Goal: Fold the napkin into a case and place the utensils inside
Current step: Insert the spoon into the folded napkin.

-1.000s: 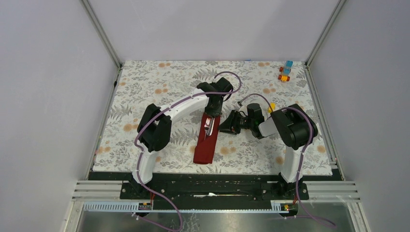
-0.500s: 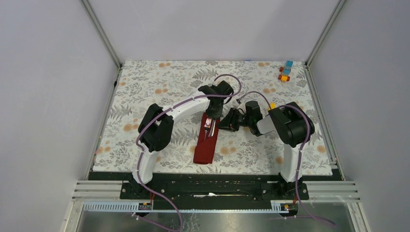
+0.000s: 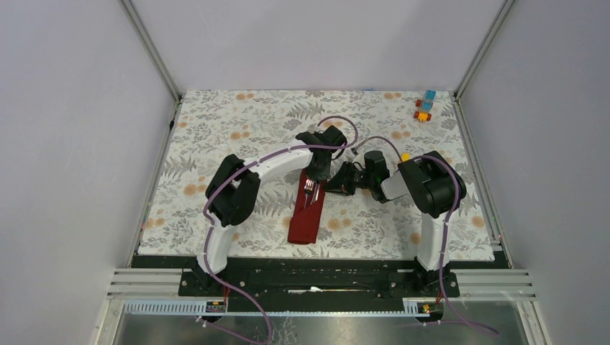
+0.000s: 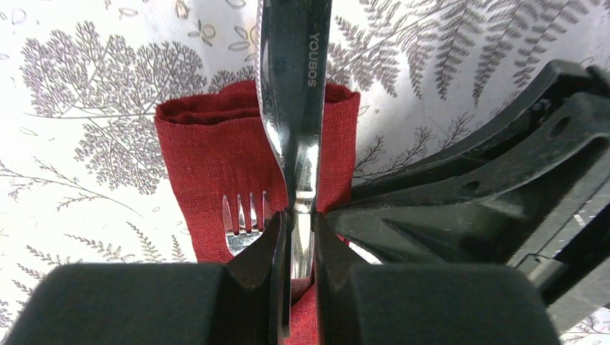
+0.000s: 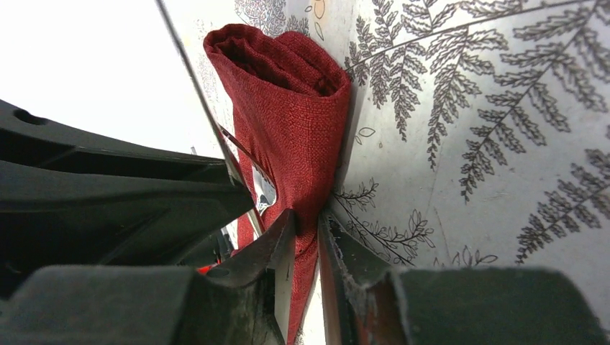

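Left gripper [image 4: 296, 241] clamped on slim silver metal knife [image 4: 293, 72], blade over dark red cloth case [image 3: 305, 219] mid-table; silver metal fork [image 4: 243, 223] tines beside it. Right gripper [image 5: 306, 233] pinches case's right edge (mouth looks open). Risk: pinch slips, knife drags cloth.

The left arm [image 3: 267, 159] and right arm [image 3: 430, 188] arch inward, nearly meeting: left gripper [image 4: 296, 224] jaws clamp the knife [image 4: 295, 86], right gripper [image 5: 306, 224] jaws pinch the case [image 5: 288, 108].

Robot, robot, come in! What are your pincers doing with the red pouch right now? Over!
Left pincer shut on knife, over case. Right pincer shut on case edge. Fork tines showing on case. Toy blocks far off.
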Tool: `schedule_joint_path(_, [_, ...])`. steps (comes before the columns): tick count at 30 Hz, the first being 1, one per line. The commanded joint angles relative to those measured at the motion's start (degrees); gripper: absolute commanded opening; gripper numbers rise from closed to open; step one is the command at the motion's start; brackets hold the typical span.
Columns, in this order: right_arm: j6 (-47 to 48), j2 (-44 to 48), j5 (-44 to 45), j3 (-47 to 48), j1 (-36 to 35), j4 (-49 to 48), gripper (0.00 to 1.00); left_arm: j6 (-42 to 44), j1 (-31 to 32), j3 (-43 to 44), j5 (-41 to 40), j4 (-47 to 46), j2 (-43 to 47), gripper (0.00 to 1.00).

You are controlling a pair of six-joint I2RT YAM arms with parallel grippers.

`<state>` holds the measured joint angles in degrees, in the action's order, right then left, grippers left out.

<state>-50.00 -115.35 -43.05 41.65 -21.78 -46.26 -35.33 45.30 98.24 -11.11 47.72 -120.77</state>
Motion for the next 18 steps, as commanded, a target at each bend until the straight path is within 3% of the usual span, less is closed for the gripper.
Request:
schedule_joint_path(1, [0.65, -0.89, 0.58, 1.07, -1.15, -1.67, 0.23, -1.53, 0.73, -2.68, 1.66, -0.48, 4.37, 0.00])
schedule_joint_path(12, [-1.62, -2.17, 0.23, 0.29, -1.28, -6.96, 0.01, -3.33, 2.75, -7.20, 2.44, 0.57, 7.59, 0.00])
schedule_joint_path(18, [-1.59, -2.08, 0.45, 0.28, -1.33, -7.00, 0.00, -4.59, 3.43, -9.82, 2.90, 0.60, 9.21, 0.00])
